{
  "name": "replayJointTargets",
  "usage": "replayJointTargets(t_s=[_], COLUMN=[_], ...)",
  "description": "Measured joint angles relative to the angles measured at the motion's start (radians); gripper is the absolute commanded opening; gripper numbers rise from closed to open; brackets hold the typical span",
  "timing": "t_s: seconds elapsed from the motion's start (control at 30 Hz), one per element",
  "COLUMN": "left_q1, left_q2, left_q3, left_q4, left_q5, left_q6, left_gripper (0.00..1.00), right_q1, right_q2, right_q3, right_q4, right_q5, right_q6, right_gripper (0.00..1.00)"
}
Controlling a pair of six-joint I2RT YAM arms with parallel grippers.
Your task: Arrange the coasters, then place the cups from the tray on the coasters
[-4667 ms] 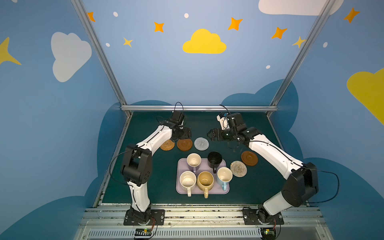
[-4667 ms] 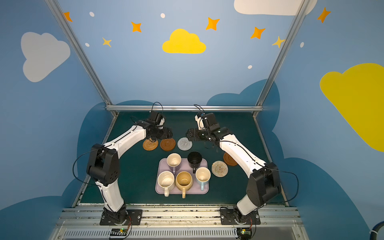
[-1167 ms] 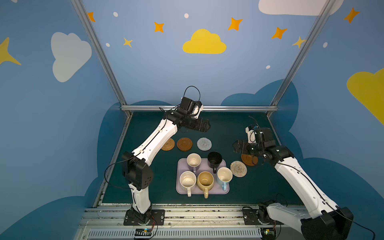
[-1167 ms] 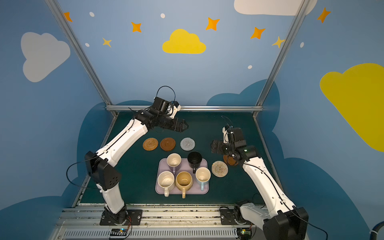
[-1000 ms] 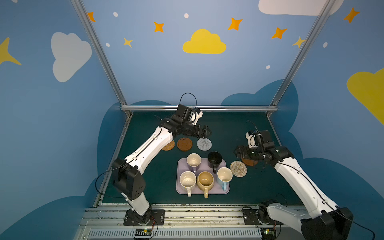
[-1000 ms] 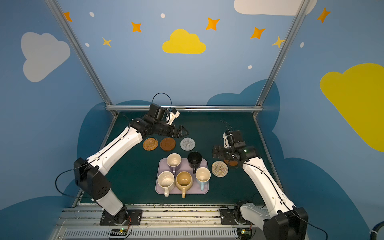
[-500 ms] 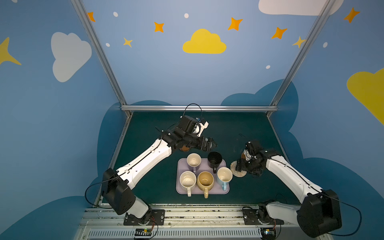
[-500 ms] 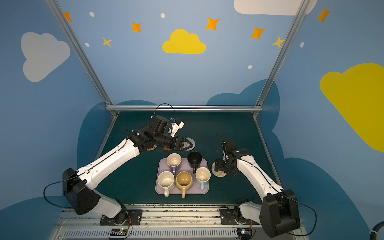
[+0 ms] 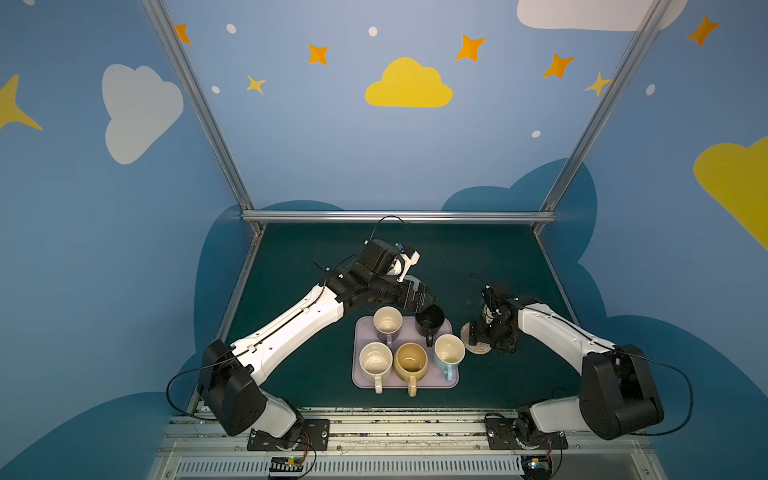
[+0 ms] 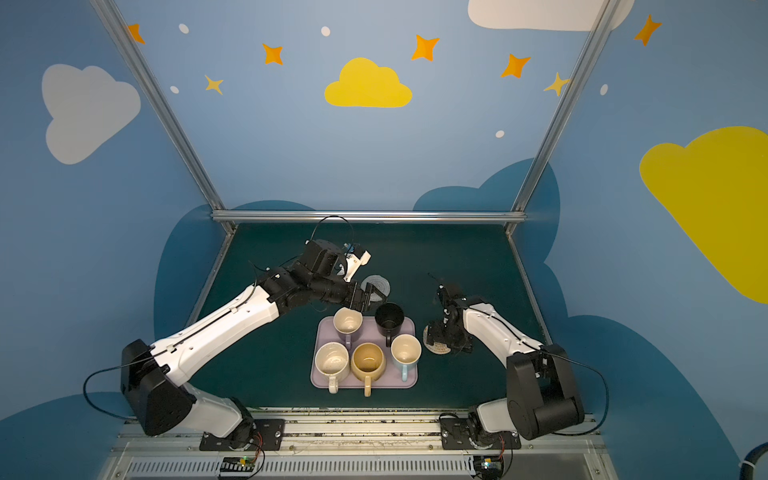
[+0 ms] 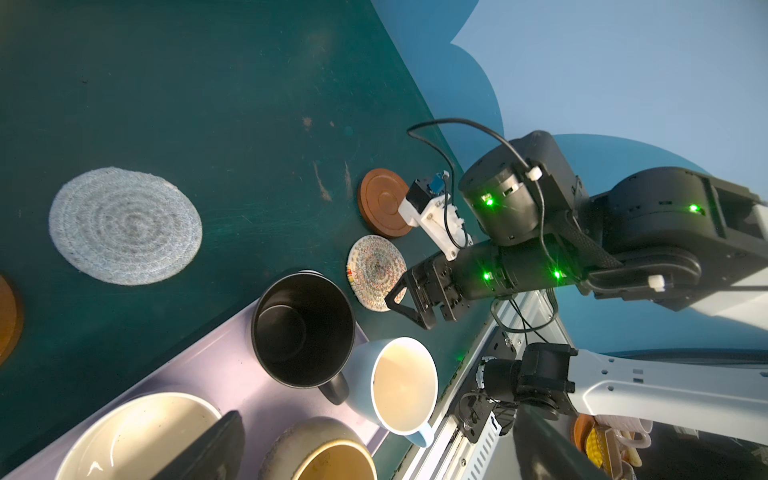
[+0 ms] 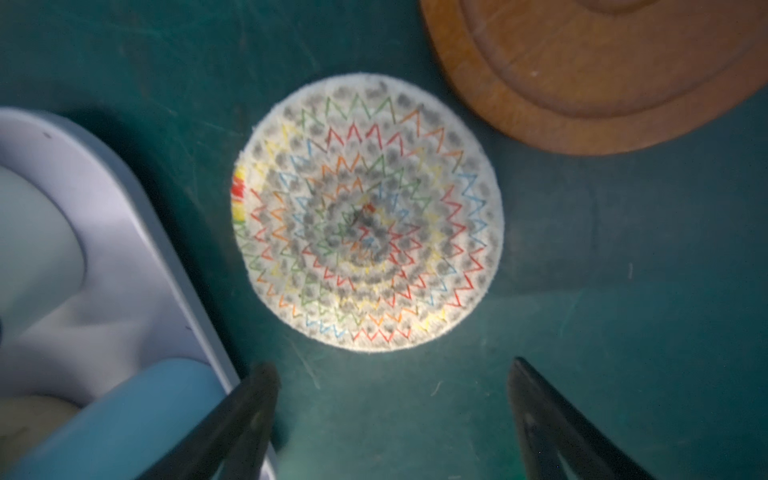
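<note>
Currently poised with left gripper (image 10: 374,300), jaws wide apart, close by black mug (image 10: 389,319) on lilac tray (image 10: 318,380); with right gripper (image 12: 391,363), jaws likewise apart, over beige woven coaster (image 12: 368,212) just beside tray.

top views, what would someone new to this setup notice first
Probably the lilac tray packed with five mugs at the middle front of the dark green table, under bright cloud-and-star walls. Next, the left gripper, open, close to the black mug at the tray's far right corner, and the right gripper, open at the edge of the beige woven coaster with rainbow zigzag stitching, just right of the tray.
</note>
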Motion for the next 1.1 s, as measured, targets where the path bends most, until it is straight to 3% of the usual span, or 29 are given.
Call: replayJointTargets(t_s=[0.17,0.53,0.7,1.1], left_q1=[-0.014,-0.067,-0.068,-0.049], left_q2=[0.003,0.054,0.055,0.011], left_q3=[0.000,0.024,0.024,-0.024], left_q4=[0.003,-0.002,-0.001,0.026], left_q5=[0.014,0.039,0.029,-0.011], left_q6=[0.011,0.050,0.052,0.039], left_gripper=[1.00,1.00,1.00,1.00], right_q1=[0.000,0.000,0.001,0.011], right_q2=[0.029,0.098,0.110,0.255], right_q3=[0.000,0.000,0.005,0.156], right_q4=[0.039,0.087,0.084,-0.003], right_q5=[0.002,-0.002,0.003,0.014], right_q6=[0.000,0.014,0.018,-0.003], right_gripper=[0.75,0.76,0.71,0.69])
